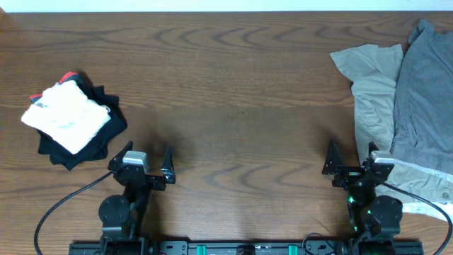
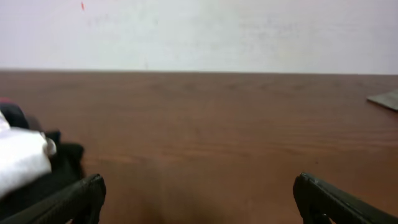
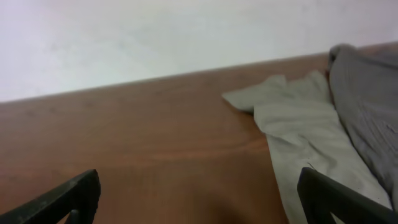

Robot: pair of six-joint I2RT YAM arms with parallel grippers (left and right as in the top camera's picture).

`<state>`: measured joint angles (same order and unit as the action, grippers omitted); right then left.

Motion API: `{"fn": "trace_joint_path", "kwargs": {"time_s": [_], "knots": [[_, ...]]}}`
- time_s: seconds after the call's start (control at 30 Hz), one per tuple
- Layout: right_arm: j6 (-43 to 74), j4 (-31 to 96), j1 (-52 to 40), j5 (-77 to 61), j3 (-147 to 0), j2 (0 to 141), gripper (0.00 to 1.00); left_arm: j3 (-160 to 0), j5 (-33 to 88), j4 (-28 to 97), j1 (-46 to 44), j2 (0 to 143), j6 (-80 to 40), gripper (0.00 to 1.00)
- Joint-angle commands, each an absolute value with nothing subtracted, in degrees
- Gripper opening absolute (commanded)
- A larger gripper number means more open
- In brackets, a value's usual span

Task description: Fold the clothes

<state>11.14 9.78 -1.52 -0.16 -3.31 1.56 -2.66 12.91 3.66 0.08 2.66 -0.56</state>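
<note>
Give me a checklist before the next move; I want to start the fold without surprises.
1. Left gripper open: ok, jaws wide.
2. Right gripper open: ok, jaws wide.
3. Both grippers empty: ok, nothing between the fingers.
4. Grey shorts spread flat: not ok, they are wrinkled and lie over the beige garment.
5. Bare table in the middle to fold on: ok.
6. Whole shorts in view: cannot tell, they run off the right edge of the overhead view.
</note>
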Motion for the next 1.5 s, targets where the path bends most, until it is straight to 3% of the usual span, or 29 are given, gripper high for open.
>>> {"fn": "trace_joint_path", "kwargs": {"time_s": [0.0,0.33,0.63,0.77,0.87,1.07,1.47], "knots": [[11.7,12.1,-0.9,-0.1,-9.0,3.9,0.99,-6.0,13.0,5.0,-0.2,5.8,-3.4,0.98],[10.3,24.7,-0.9,0.2,-30.0,27.3,0.99,-27.5,13.0,17.0,-0.2,27.9,-3.3,0.98],[6.4,42.9,-0.9,-0.6,-51.9,56.8,0.99,-45.2,13.0,38.4,-0.2,47.9,-3.0,0.98],[5.7,43.0,-0.9,1.0,-57.1,63.9,0.99,-49.0,13.0,42.8,-0.2,52.5,-3.1,0.98],[9.4,41.2,0.4,10.7,-57.7,66.9,0.99,-49.4,13.0,42.6,-0.2,53.2,-3.1,0.98],[16.9,40.9,11.4,19.3,-57.7,74.4,0.99,-49.4,13.0,42.2,-0.2,53.1,-3.1,0.98],[18.4,36.6,20.8,20.1,-57.7,92.0,0.66,-49.4,13.0,42.2,-0.2,53.1,-3.1,0.98]]}}
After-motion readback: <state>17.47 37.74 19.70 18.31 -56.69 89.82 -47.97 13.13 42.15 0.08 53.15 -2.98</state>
